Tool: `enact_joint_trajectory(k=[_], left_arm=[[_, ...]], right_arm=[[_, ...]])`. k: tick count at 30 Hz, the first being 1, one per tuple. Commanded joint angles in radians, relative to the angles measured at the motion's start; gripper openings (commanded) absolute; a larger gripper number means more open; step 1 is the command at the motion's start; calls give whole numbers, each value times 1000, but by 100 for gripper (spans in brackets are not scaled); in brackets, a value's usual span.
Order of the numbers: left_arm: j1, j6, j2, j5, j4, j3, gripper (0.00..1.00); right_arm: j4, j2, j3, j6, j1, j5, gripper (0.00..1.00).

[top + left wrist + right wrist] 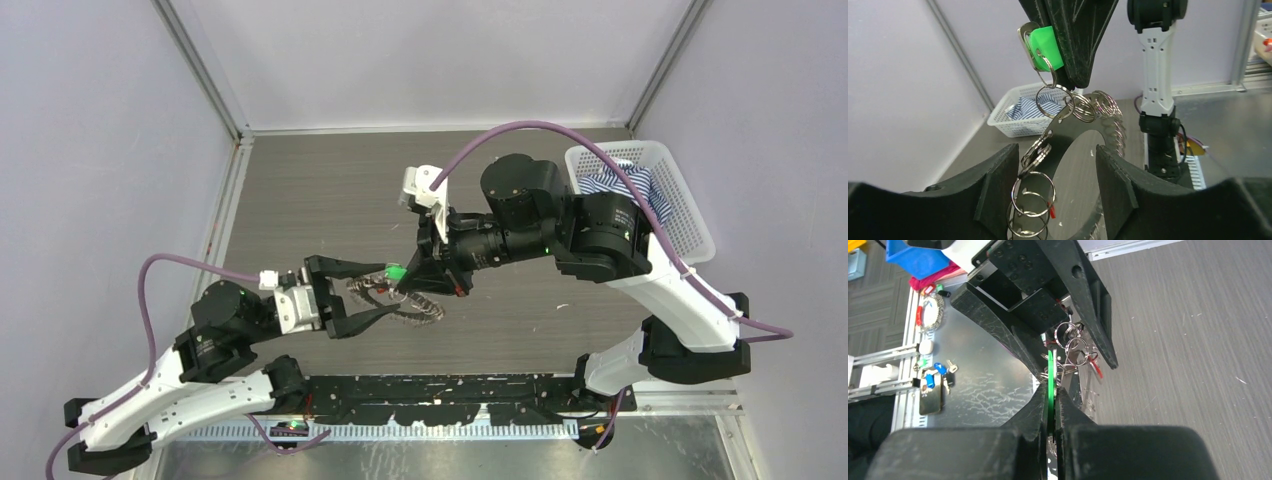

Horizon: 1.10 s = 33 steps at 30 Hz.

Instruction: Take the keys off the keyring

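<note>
**Grey table, bunch in mid-air: green key pinched, left fingers spread**

Pale lilac walls close in a grey wood-grain table (pixel 300 200), with both arms meeting just left of its middle. A white mesh basket (pixel 690 215) sits at the far right corner with a blue-and-white striped cloth (pixel 622 190) bundled inside.

The right gripper (pixel 405 278) reaches in from the right and is clamped on the green-headed key (pixel 397 271). Its wrist view shows the green plastic edge-on, squeezed flat between the two black fingers. From the left wrist view, the green head sits at the top with a chain of small split rings (pixel 1032 200) dangling below it.

More small split rings hang off that chain as a silvery toothed fan, near the middle of the table and just nearer than the right gripper. The keyring (pixel 1083 130) shows only as the inner rim of the fan's open centre, with the tabletop visible through it. The fan's lower edge hangs clear of the table.

The left gripper (pixel 383 290) comes in from the left with its fingers (pixel 998 185) spread wide, one on each side of the hanging rings. It grips nothing. Whether either finger touches the bunch cannot be told.

Down the near left edge of the right wrist view, a few small blue-tagged keys (pixel 939 369) lie on a metal strip.
</note>
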State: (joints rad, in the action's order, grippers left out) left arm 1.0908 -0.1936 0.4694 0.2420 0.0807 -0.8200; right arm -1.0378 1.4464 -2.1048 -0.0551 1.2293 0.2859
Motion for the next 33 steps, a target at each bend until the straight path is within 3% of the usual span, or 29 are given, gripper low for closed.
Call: enact_joint_trajectory(k=[1,10,33], left_arm=[[-3,53,36,84,39,-52,59],[-4,55,37,21,-43,-56,57],[-3,187,74,84,-263,16,52]], right_arm=[[-3,-31,-18,-5,4,85,1],[-47,-35,-11,-1,6,111,1],[-53,-17,-12,-2,53,-32,1]])
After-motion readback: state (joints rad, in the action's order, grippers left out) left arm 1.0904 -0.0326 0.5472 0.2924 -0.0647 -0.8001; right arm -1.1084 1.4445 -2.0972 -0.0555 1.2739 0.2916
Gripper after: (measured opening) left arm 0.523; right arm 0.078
